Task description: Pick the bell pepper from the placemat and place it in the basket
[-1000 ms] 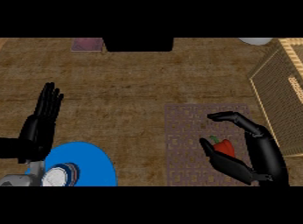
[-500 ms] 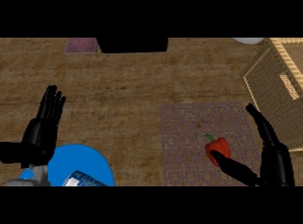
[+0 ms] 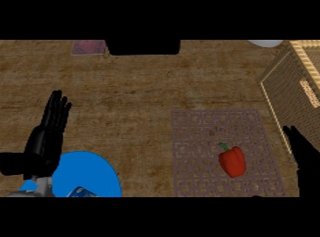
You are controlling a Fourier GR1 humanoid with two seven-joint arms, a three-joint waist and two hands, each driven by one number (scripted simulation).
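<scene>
Lying on its side in the lower right of the frame, the red bell pepper with a green stem rests on the grey patterned woven placemat. My right hand is just beside it at the right edge, apart from it, fingers straight and together, holding nothing. Above, along the right edge, sits the tan wicker basket. My left hand rests at the lower left, fingers straight and pointing up, thumb out to the side, above a round blue plate on the brown wooden counter.
</scene>
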